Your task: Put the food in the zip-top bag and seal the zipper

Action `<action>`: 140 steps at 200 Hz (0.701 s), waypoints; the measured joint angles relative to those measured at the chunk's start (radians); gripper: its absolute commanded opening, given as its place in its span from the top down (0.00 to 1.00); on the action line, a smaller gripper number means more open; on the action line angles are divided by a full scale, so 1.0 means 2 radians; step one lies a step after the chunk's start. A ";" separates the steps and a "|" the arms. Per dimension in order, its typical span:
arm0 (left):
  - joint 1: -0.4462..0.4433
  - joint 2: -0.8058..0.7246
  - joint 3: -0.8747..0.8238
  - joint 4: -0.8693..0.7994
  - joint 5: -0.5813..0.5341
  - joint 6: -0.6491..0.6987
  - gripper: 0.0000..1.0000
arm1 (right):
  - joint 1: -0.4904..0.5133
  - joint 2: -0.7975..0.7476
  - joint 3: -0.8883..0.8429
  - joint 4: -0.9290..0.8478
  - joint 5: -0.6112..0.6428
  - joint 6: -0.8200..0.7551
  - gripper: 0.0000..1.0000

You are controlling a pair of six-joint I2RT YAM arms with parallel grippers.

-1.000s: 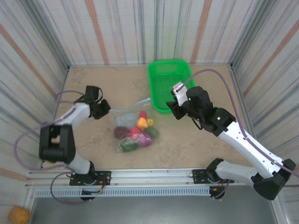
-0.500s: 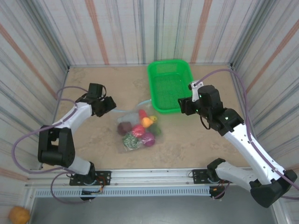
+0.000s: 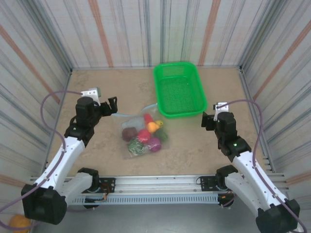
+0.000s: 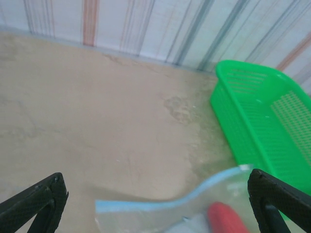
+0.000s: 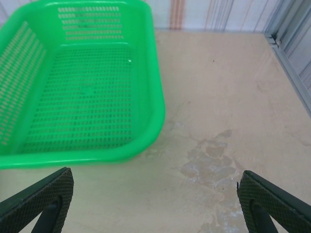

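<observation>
The zip-top bag [image 3: 141, 133] lies flat on the table's middle with the food inside: a dark maroon piece [image 3: 129, 134], a red one [image 3: 143, 135], a magenta one [image 3: 154, 144], a yellow-orange one [image 3: 153, 127] and a green one [image 3: 135, 149]. Its zipper [image 3: 136, 112] runs along the far edge as one curved pale blue band [image 4: 194, 193], with a red piece [image 4: 228, 219] just in front of it. My left gripper [image 3: 111, 108] [image 4: 155, 187] stands open, just left of the bag's mouth, holding nothing. Over bare table right of the tray, my right gripper [image 3: 212, 120] [image 5: 155, 179] is open.
A green mesh tray [image 3: 178, 112] [image 4: 228, 116] [image 5: 155, 97] stands beyond the bag at the back. Striped walls close in the table on three sides. An orange ball [image 3: 19, 223] lies off the table at the near left.
Both grippers opened and drew back from the bag. The left let go of the bag's mouth edge; the right arm swung right and nearer. The bag settled flat.
</observation>
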 measured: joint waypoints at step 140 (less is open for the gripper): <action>0.162 0.224 -0.142 0.317 0.108 0.124 0.01 | -0.165 0.322 -0.061 0.350 -0.109 -0.015 0.00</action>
